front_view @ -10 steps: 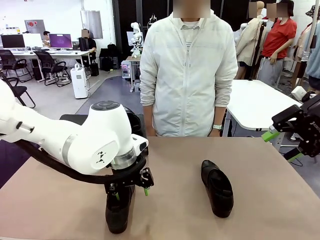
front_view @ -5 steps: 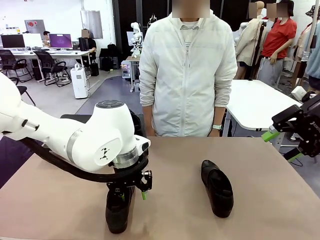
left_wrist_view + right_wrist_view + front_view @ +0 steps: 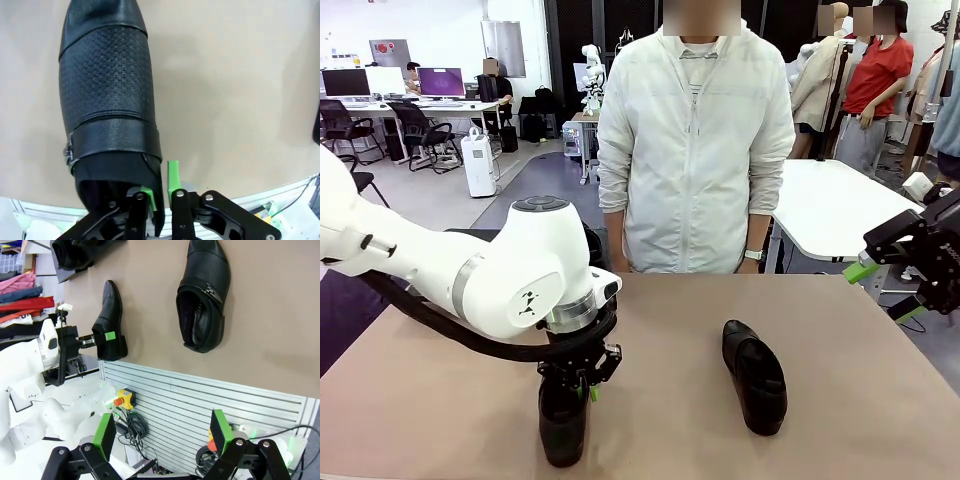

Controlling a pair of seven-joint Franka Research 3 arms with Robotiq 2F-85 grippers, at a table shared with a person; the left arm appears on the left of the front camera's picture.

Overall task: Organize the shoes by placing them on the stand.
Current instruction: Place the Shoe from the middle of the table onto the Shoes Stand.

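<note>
Step in hand: grasp of the first shoe, not yet lifted. Left end effector (image 3: 161, 180) is clamped on the shoe (image 3: 107, 90) at the heel end. One green pad (image 3: 148, 194) sits inside the opening and the other pad is outside, with the side wall of the collar pinched between them. The toe points straight away from the end effector, and the strap and buckle lie just ahead of the fingertips. The sole looks flat on the counter (image 3: 240, 75).

In the front view the left end effector (image 3: 582, 392) comes down from above onto the shoe's far end, and the rest of the shoe (image 3: 563, 440) runs out below it toward the near counter edge.

Right end effector (image 3: 885, 292) has its fingers wide apart and holds nothing. It hangs off the counter's right edge. The other shoe (image 3: 755, 377) lies well apart from it, toward mid-counter, with nothing touching it.

The stand (image 3: 470, 238) looks to be the dark platform beyond the left end effector at the far left, mostly hidden behind the arm. The right wrist view suggests shoes already on it, but I cannot tell how many.

Next move, as a judgement: lift straight up without letting the thin wall slip, since the toe will likely sag. Then carry it away and left to the stand and set it sole down. The person (image 3: 695, 150) stands at the far side with hands down.
</note>
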